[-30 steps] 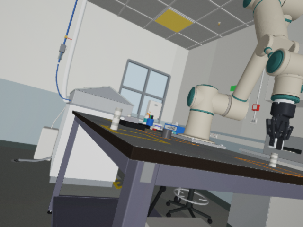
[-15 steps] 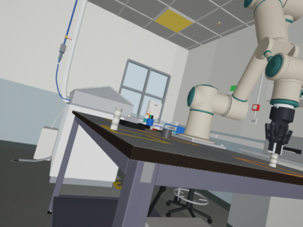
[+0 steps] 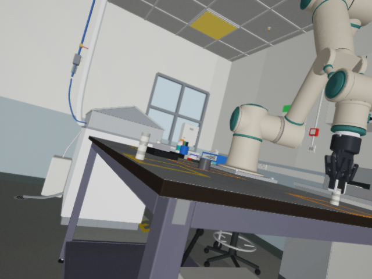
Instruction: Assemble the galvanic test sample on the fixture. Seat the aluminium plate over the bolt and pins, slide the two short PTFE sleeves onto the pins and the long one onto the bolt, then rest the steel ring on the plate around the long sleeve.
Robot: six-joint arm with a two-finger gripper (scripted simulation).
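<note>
A short white PTFE sleeve (image 3: pixel 335 198) stands upright on the table's right side, and my gripper (image 3: pixel 336 189) has come down over its top with its fingers open, holding nothing. Far to the left, near the table's left corner, a taller white sleeve (image 3: pixel 142 146) stands upright. A dark grey steel ring (image 3: pixel 204 163) sits on the table in front of the arm's base. The fixture and the aluminium plate are not distinguishable from this low angle.
Behind the table a window, a grey cabinet (image 3: pixel 120 120) and small boxes and bottles (image 3: pixel 186 150) line the far edge. The arm's base (image 3: pixel 245 156) stands mid-table. An office chair (image 3: pixel 231 249) sits under the table.
</note>
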